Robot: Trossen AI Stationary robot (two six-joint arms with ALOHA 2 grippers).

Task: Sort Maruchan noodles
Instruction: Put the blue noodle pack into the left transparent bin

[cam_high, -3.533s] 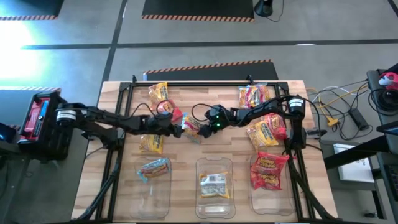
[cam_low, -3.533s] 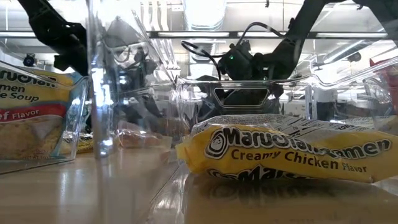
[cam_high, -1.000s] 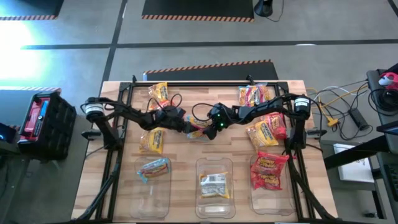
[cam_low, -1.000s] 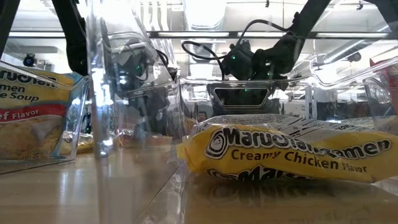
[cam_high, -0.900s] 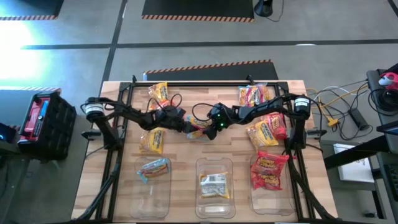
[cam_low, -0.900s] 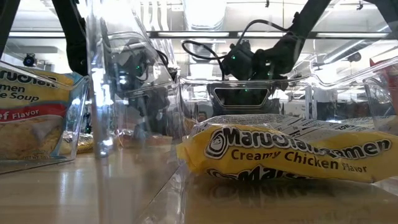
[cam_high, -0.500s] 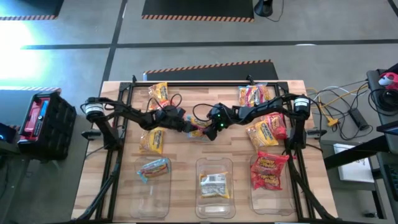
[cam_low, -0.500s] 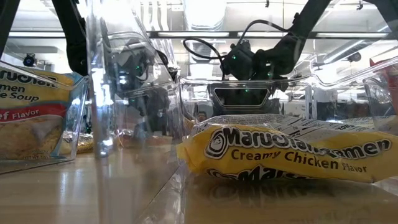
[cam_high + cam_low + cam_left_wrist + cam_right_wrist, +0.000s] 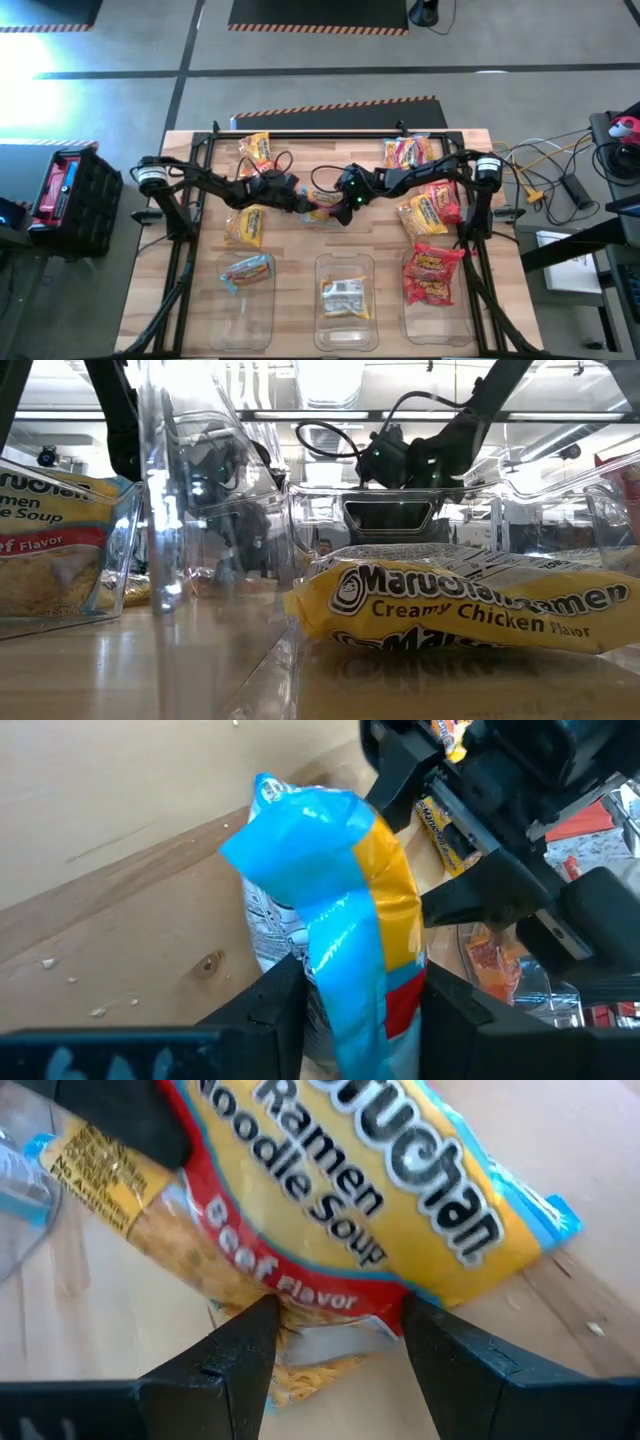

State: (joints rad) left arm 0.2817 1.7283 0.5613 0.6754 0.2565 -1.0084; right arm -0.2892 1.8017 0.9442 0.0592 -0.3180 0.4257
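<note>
We see both arms meeting over the middle of the wooden table [image 9: 300, 255]. The left gripper [image 9: 303, 206] is clamped on a beef packet [image 9: 322, 209], a blue, yellow and red Maruchan pack whose crinkled end stands up between its 2 fingers [image 9: 268, 1005] in the left wrist view. The right gripper [image 9: 337, 207] has its fingers part open at the same packet from the other side; its wrist view shows the "Ramen Noodle Soup, Beef Flavor" face pressed against both fingers [image 9: 230, 1355].

Along the near edge stand 3 clear bins. The left bin [image 9: 246, 318] holds 1 blue-edged packet [image 9: 247, 270], the middle bin [image 9: 345, 325] holds 1 yellow Creamy Chicken packet [image 9: 345, 297], and the right bin [image 9: 434, 320] holds red packets [image 9: 432, 272].

Loose packets lie around the arms: 1 yellow packet [image 9: 254, 148] at the far left, 1 orange packet [image 9: 243, 227] just beside the left arm, 1 far-right packet [image 9: 407, 153], and a red-and-yellow heap [image 9: 430, 208] under the right arm.
</note>
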